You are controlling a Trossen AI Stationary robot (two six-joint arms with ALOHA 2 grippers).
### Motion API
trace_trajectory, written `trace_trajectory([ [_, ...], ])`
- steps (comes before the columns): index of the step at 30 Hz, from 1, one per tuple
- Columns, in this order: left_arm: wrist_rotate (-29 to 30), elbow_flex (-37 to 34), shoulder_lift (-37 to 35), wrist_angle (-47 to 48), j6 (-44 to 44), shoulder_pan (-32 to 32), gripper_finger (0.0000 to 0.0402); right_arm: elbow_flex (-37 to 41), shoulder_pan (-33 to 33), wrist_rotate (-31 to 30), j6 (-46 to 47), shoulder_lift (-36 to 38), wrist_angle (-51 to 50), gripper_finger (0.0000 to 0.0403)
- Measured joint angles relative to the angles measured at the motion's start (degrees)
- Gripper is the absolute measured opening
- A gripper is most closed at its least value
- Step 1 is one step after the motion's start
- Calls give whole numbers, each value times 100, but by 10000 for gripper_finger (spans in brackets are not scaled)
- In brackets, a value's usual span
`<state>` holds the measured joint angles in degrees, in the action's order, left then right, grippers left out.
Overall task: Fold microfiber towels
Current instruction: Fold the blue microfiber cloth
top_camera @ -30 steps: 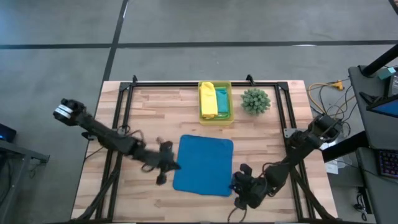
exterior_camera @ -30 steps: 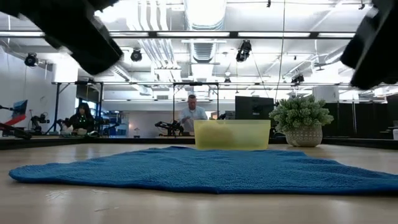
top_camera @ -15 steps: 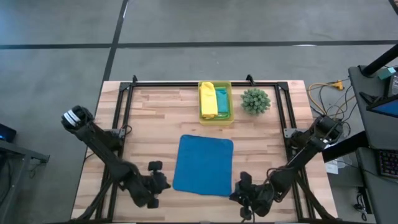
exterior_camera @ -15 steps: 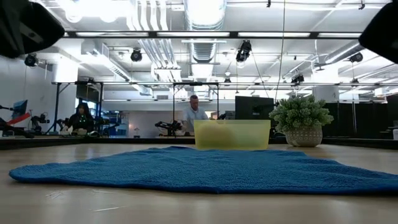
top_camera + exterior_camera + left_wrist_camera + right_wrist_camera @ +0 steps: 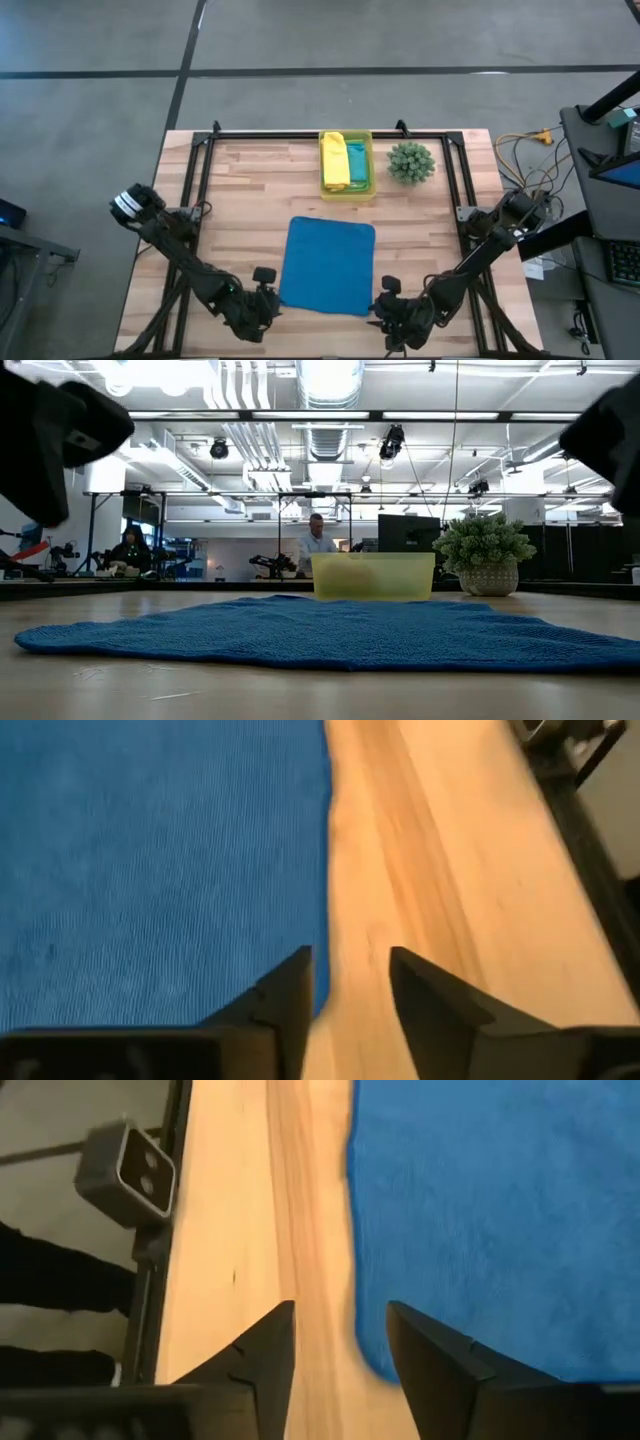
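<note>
A royal blue microfiber towel (image 5: 328, 265) lies spread flat on the wooden table, also seen in the low view (image 5: 330, 632). My left gripper (image 5: 263, 290) is open by the towel's near left corner, its fingers (image 5: 290, 995) astride the line of the towel's near edge. My right gripper (image 5: 385, 300) is open by the near right corner, with the towel's right edge (image 5: 352, 1230) just beyond its fingers. A yellow towel (image 5: 335, 160) and a teal towel (image 5: 356, 160) lie folded in the bin.
A translucent yellow-green bin (image 5: 346, 190) stands at the table's far middle, with a small spiky green plant (image 5: 410, 162) to its right. A black frame (image 5: 200, 180) runs along the table's sides. Bare wood lies left and right of the blue towel. People sit in the room beyond.
My left gripper has swung from the middle of the blue towel's left edge toward the table's near edge and now stands by the near left corner. My right gripper has shifted slightly at the near right corner. The towel has stayed flat.
</note>
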<state>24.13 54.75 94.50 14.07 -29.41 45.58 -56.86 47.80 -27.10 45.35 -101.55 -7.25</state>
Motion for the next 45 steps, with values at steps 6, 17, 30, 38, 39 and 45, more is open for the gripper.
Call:
trace_trajectory([
  [6,-568,-153,0,21,19,-324,173,0,3,4,60,-345,70,165],
  [17,-1487,-194,402,-53,757,-699,159,-136,-8,4,113,-508,92,145],
  [30,-1554,83,1214,295,411,-739,143,-274,-8,2,30,-508,75,136],
  [38,-1577,111,1360,299,127,-773,66,-190,-19,48,-193,-508,62,157],
  [39,-1591,111,1362,293,127,-775,54,-188,-20,48,-193,-508,62,161],
  [45,-1645,109,1360,278,111,-773,5,-188,-21,49,-219,-508,62,174],
])
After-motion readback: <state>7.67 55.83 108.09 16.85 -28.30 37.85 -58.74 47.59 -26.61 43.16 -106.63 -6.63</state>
